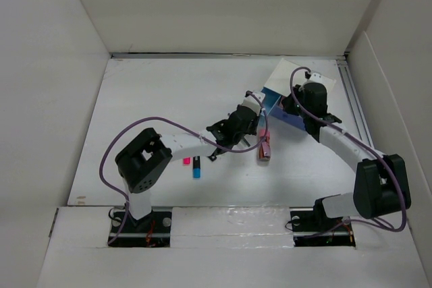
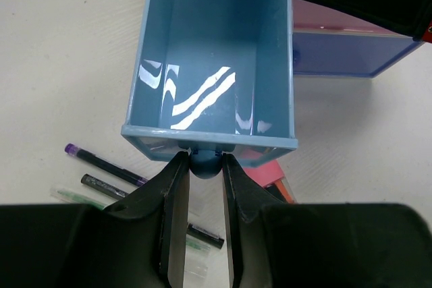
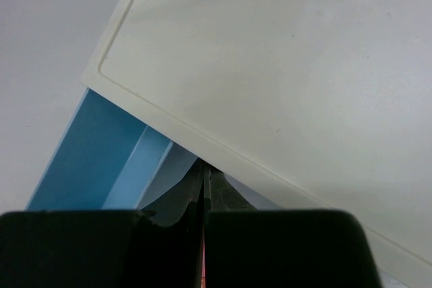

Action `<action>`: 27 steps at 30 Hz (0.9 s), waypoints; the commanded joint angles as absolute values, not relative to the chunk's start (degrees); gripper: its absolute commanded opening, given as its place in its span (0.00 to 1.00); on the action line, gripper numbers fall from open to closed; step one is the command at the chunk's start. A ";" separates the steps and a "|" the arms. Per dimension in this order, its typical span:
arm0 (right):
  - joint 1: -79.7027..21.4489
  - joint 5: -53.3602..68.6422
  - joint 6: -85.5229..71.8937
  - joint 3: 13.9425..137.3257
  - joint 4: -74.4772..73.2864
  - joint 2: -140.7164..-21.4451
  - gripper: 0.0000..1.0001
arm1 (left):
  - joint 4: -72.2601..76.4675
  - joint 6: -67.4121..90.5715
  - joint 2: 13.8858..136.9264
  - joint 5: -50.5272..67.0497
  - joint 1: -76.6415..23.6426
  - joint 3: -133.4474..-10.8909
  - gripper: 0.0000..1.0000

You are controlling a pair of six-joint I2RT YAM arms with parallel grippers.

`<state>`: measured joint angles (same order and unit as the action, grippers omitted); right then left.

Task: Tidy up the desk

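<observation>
Left gripper [image 2: 204, 161] pinches the round knob [image 2: 204, 168] of the open blue plastic drawer [image 2: 216, 45]; right gripper [image 3: 204, 179], fingers pressed together, sits at the white box [image 3: 283, 65] edge, far right.

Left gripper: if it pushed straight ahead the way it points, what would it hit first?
The left gripper is clamped on the knob. Straight ahead, it would press against the front panel of the blue drawer, probably at once.

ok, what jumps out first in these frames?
The open blue drawer, empty, sticking out of the small white box at the far right of the desk, with the left claw shut on its knob. The right claw, shut, sits over the box's top edge. Loose pens lie on the desk beside the drawer's front.
</observation>
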<state>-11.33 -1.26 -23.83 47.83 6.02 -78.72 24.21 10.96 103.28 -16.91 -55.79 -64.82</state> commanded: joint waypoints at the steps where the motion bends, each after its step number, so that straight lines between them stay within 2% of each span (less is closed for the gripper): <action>1: -10.20 -2.55 -24.08 51.50 10.99 -79.63 0.00 | 25.14 10.72 99.40 -16.70 -56.16 -63.72 0.00; 26: -9.67 -2.02 -24.35 52.30 12.39 -80.42 0.00 | 24.35 11.69 98.44 -18.19 -56.16 -62.84 0.00; 27: -9.67 -2.02 -24.52 52.29 12.22 -80.16 0.04 | 24.26 11.78 98.26 -18.37 -56.16 -62.84 0.09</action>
